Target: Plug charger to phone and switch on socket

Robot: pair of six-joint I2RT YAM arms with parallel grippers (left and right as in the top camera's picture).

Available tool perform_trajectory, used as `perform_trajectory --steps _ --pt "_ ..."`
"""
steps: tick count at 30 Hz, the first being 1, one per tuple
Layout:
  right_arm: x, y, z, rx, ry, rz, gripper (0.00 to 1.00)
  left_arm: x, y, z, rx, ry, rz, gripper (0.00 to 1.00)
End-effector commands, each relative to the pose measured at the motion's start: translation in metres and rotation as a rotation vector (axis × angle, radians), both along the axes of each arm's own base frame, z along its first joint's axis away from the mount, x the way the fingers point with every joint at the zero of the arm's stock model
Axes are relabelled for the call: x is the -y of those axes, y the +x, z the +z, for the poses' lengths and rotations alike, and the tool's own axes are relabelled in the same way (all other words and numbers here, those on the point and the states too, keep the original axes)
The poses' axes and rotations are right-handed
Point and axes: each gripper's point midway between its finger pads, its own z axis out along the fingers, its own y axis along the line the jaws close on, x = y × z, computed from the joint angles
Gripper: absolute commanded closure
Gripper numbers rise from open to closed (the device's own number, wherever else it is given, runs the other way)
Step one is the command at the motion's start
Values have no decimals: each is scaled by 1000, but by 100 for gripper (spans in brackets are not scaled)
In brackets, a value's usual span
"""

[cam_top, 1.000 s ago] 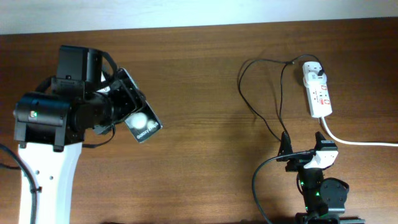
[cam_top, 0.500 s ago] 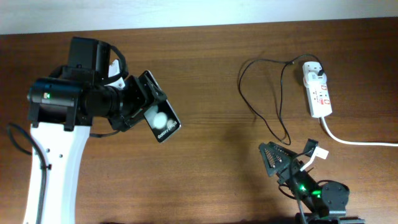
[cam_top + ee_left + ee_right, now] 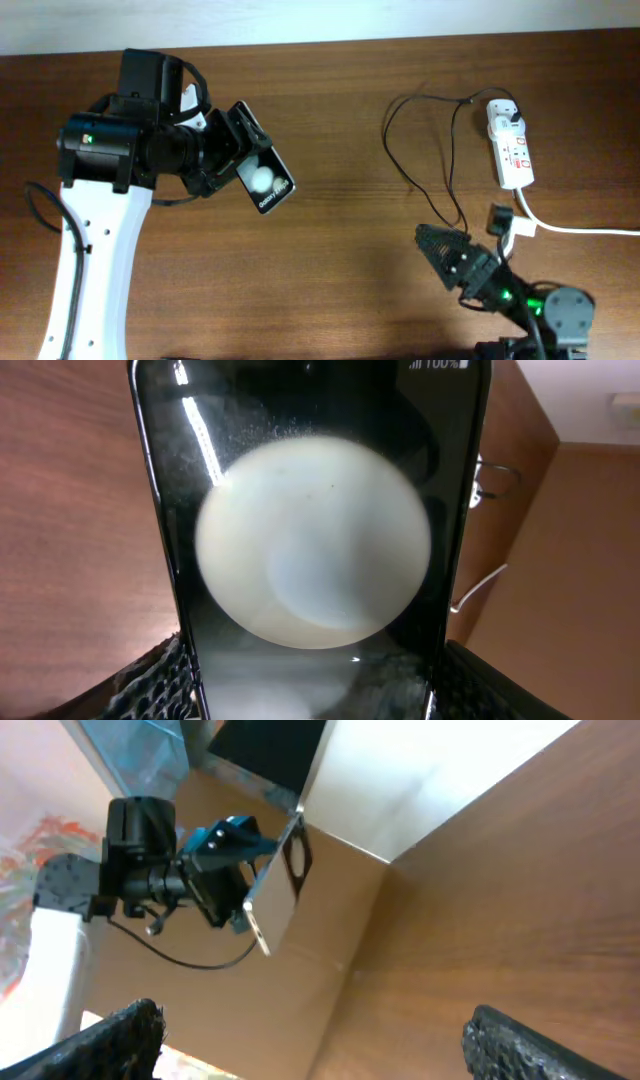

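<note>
**A robot lab bench**

A left arm (image 3: 95, 270) and a right arm (image 3: 555, 312), both wired machines, stand at a brown wooden table (image 3: 340, 150). A plain white wall (image 3: 300, 22) is behind it, and a power strip (image 3: 513, 150) lies on top.

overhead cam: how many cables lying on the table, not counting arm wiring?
2. The thin black charger cable loops on the table left of the socket; the thick white cord runs from the socket's near end off the right edge. Cable tip may be hidden.

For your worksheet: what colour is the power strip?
The power strip is white, red-marked; overhead shows best.
</note>
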Motion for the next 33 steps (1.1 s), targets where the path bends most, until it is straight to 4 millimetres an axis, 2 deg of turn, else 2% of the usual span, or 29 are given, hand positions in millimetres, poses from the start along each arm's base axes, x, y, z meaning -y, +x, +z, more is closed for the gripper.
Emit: perform_trajectory --steps 1,3,6,8,11,15,17,20,24,27,29,30,33 --pt "-12 5 25 1 -32 96 2 2 2 6 13 -28 6 56" --pt "-23 16 27 -54 -27 142 2 5 2 7 5 -47 13 57" --pt "-50 22 9 -154 -31 220 2 5 2 8 9 -50 12 57" --pt "-77 13 -7 -220 -50 315 1 5 3 8 10 -48 12 57" --pt "-96 4 -19 -266 -68 387 1 6 5 9 20 -53 10 58" --pt "-99 12 -27 -288 -75 368 1 7 5 11 25 -60 7 58" --pt "-100 22 -24 -178 -113 343 0 7 6 11 27 -61 8 60" --pt "-99 41 -31 -182 -136 219 1 7 6 11 28 -61 9 60" --pt "-122 34 -13 -37 -151 189 1 2 8 9 31 -36 27 60" --pt "-136 33 -7 71 -210 97 1 0 10 9 37 -25 38 60" --pt "-141 36 3 88 -196 58 1 1 8 8 29 -29 35 60" --pt "-146 40 17 105 -186 32 1 0 6 6 15 -25 36 60" --pt "-175 47 28 131 -219 64 1 0 4 5 8 -22 37 60"
